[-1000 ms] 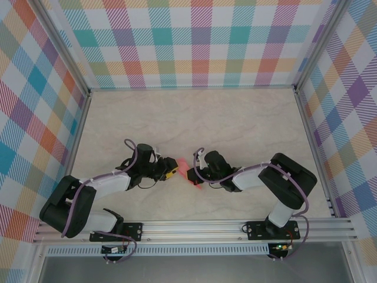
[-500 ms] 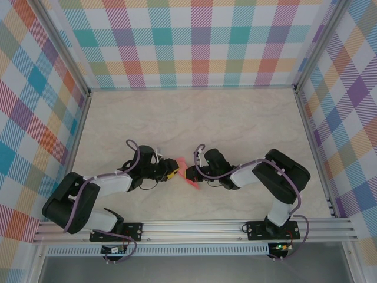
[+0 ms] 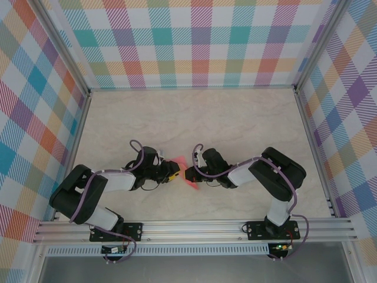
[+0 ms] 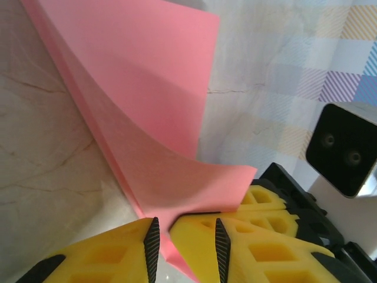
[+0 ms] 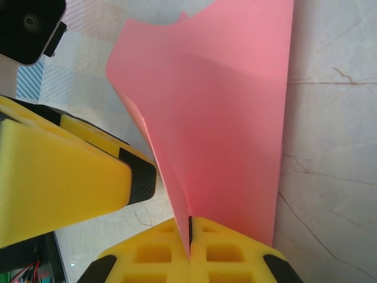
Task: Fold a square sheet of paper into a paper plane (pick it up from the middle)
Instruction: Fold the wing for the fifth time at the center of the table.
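The square sheet of paper (image 5: 235, 106) is curling up low over the table (image 3: 206, 124), between my two arms. My right gripper (image 5: 189, 236) is pinching one edge tight. My left gripper (image 4: 184, 233) is sitting with fingers (image 4: 118, 247) a little apart beside the sheet. I should be squeezing slowly, keeping both flaps lined up.

Salmon-pink paper (image 4: 147, 88), yellow fingers (image 4: 88, 256), cream marbled table (image 3: 194, 118), pastel plaid walls (image 3: 194, 41)

One pink sheet (image 4: 135, 100). Two end effectors: left end effector (image 3: 172, 172) at the sheet's left, right end effector (image 3: 188, 174) at its right. Two arms: left arm (image 3: 112, 180), right arm (image 3: 259, 171). One counter (image 3: 194, 118) beneath the sheet.
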You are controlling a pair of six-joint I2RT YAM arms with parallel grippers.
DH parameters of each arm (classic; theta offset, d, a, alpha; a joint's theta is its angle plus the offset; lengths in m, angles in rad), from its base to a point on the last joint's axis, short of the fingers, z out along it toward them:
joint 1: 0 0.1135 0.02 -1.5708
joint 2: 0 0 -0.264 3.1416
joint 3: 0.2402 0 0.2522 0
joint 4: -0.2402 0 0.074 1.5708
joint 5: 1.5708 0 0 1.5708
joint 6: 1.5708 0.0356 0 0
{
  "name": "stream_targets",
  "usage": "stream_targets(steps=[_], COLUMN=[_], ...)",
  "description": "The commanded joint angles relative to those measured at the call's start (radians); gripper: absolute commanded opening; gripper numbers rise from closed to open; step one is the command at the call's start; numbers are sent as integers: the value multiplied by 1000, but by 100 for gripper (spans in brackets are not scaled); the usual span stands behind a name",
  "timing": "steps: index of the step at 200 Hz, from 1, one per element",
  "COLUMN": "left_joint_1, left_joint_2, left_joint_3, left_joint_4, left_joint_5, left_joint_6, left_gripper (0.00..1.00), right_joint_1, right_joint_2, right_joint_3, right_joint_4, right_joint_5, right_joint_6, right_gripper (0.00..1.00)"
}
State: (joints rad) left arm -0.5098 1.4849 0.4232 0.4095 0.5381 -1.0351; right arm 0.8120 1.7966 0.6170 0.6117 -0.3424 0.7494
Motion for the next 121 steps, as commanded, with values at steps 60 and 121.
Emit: stream_targets(steps=[60,121], left_joint_1=[-18,-19], left_joint_2=[50,84], left_joint_3=[31,51], left_joint_4=[72,77], left_joint_5=[-3,-3], left_joint_6=[53,63], left_gripper=[32,30], right_joint_1=[-3,-2], right_joint_2=[12,-6], right_joint_3=[10,15], right_joint_4=[-56,-81], right_joint_5=[-8,-20], right_joint_6=[1,-11], right_gripper=[0,5])
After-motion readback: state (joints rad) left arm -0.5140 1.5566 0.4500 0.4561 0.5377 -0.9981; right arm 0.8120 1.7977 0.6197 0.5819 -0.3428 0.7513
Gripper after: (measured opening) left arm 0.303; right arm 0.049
